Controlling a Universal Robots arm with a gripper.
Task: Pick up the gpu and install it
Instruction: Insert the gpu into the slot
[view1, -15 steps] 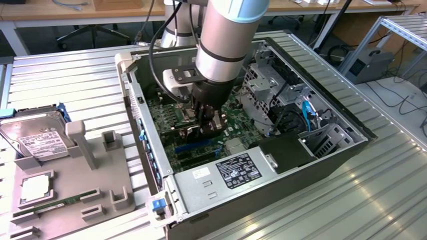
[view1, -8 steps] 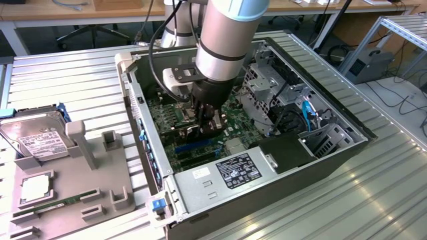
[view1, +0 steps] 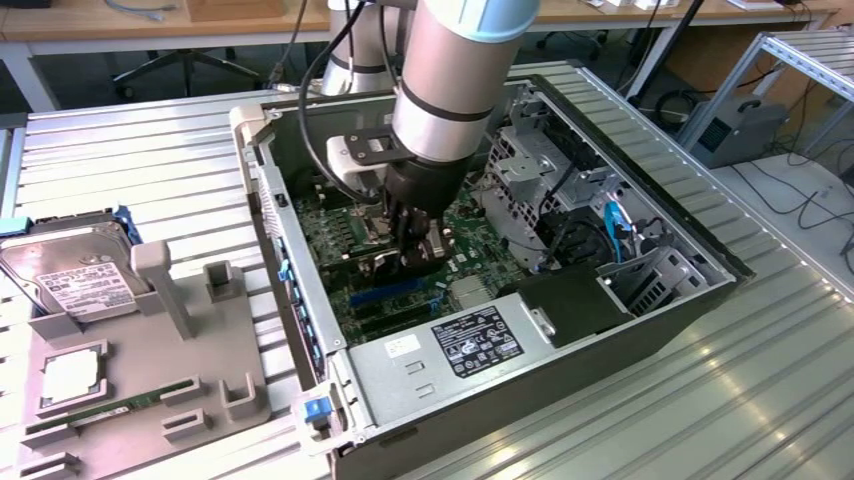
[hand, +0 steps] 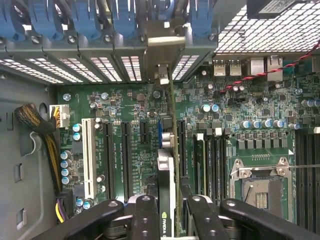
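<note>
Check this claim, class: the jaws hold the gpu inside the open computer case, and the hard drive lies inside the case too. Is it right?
No. The exterior view shows the hard drive lying outside the computer case, on the grey fixture at that view's left. The jaws do hold the gpu inside the case.

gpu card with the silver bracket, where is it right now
In the wrist view the thin black gpu card sits edge-on, clamped in the gripper, inside the open dark computer case, over the green motherboard and its black expansion slots.
</note>
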